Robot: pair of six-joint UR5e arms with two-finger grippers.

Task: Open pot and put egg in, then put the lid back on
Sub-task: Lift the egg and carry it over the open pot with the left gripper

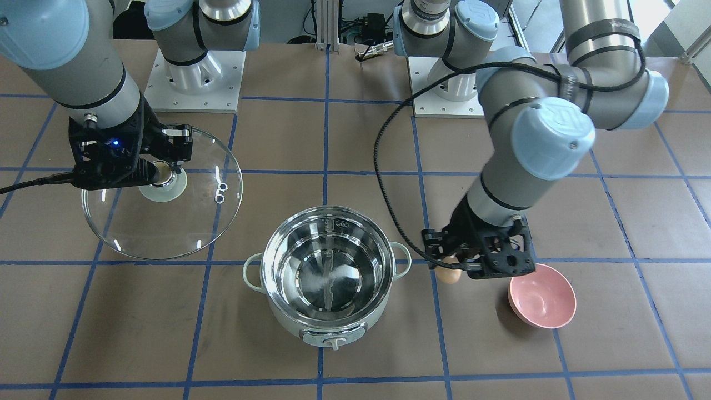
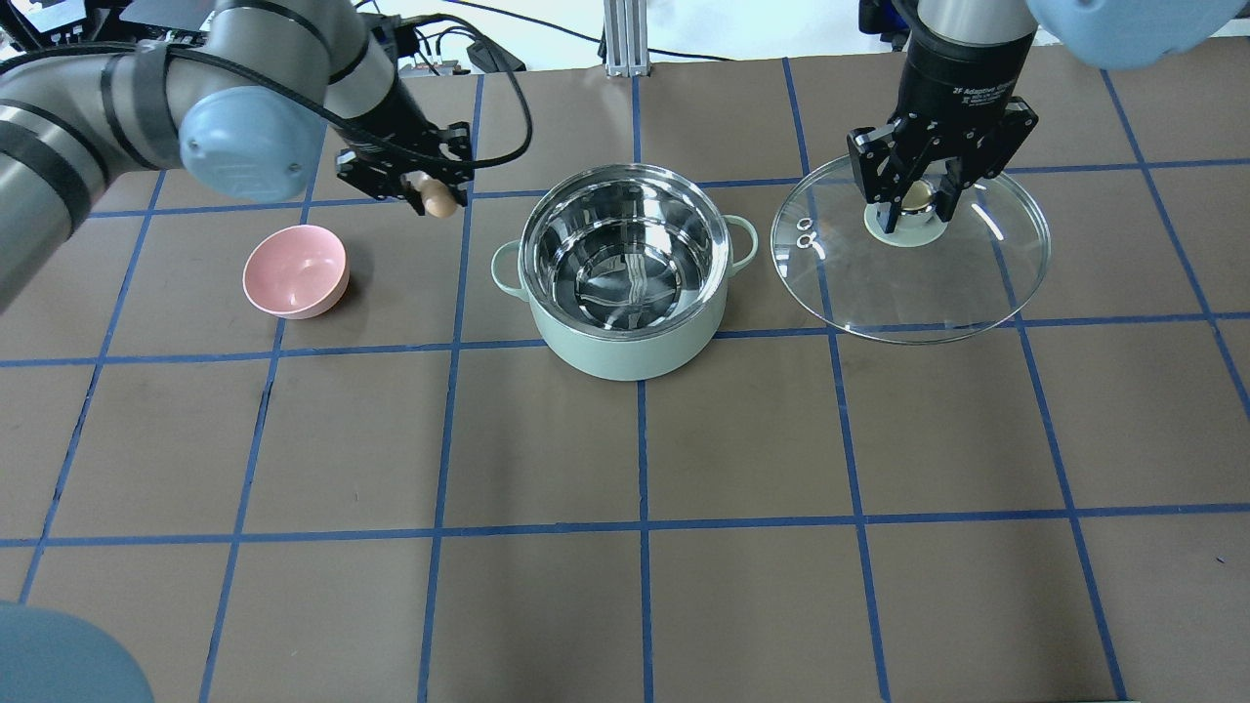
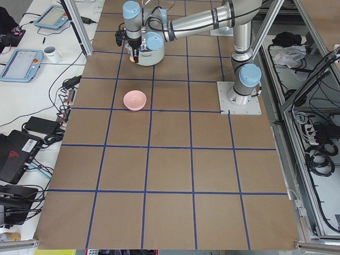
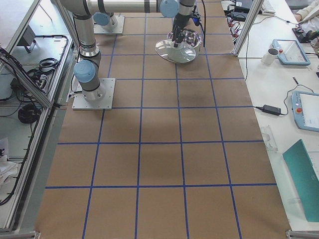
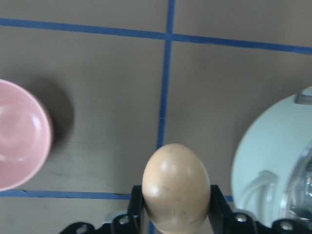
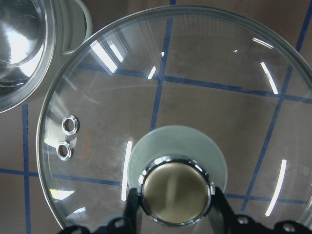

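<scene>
The mint-green pot [image 2: 625,332] stands open at the table's middle, its steel inside [image 1: 328,272] bare. My left gripper [image 2: 430,195] is shut on the tan egg [image 2: 439,201], held above the table between the pot and the pink bowl; the egg [image 5: 175,187] shows between the fingers in the left wrist view and also in the front view [image 1: 447,275]. My right gripper [image 2: 913,200] is shut on the beige knob [image 6: 175,192] of the glass lid [image 2: 913,283], held to the right of the pot. The lid [image 1: 166,222] shows in the front view too.
A small pink bowl [image 2: 296,270] sits left of the pot, close under my left arm; it also shows in the front view [image 1: 541,294]. Blue tape lines cross the brown table. The arm bases [image 1: 197,78] stand at the table's robot side.
</scene>
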